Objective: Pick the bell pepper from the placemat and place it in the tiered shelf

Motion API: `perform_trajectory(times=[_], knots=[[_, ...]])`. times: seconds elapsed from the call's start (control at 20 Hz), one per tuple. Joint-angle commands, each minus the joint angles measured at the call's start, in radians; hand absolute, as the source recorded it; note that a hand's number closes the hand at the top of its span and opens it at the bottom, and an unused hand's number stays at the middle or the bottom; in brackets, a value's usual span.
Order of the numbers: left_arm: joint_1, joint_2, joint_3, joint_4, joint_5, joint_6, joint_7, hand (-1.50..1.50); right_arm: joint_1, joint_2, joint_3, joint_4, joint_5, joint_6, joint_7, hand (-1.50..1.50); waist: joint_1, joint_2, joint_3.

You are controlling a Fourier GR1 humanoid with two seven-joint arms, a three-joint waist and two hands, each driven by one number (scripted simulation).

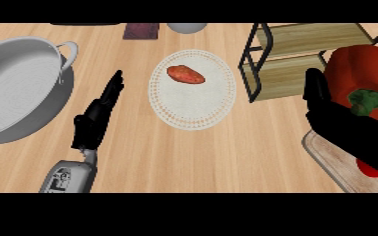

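A big red bell pepper with a green stem is up close at the right edge, and my right hand is curled round its lower part. The pepper hangs beside the tiered shelf, a black frame with two wooden levels at the upper right. Part of the pepper and of my hand runs out of view. A round white placemat lies mid-counter with a small orange-red vegetable on it. My left hand rests open at the lower left, fingers straight.
A large silver pot with a handle fills the left edge. A beige board lies under my right hand at the lower right. At the back edge are a dark maroon item and a grey bowl.
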Motion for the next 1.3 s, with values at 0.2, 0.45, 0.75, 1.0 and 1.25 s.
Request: perform_trajectory(times=[0.2,0.45,0.75,1.0,1.25], knots=[[-0.032,0.008,0.036,0.003,0.017,-0.024,0.019,0.0,-0.156,-0.079,-0.186,0.144,-0.057,0.098,0.001,1.5,0.0,0.002,0.0],[-0.054,-0.003,0.03,0.019,-0.001,-0.027,0.025,0.0,-0.116,-0.105,-0.191,0.291,-0.01,-0.015,-0.18,1.5,0.004,0.005,0.001],[-0.005,-0.034,0.003,-0.029,-0.047,0.011,0.024,0.0,-0.136,-0.112,-0.193,0.357,0.015,-0.051,-0.238,1.5,0.005,0.004,0.001],[-0.014,-0.035,0.008,0.005,-0.039,-0.008,-0.008,0.0,-0.139,-0.184,-0.194,0.583,0.107,-0.188,-0.434,1.5,0.012,0.009,0.001],[-0.046,-0.005,0.053,0.014,-0.016,-0.041,0.017,0.0,-0.102,-0.145,-0.216,0.652,0.085,-0.306,-0.549,1.5,0.006,0.006,0.001]])
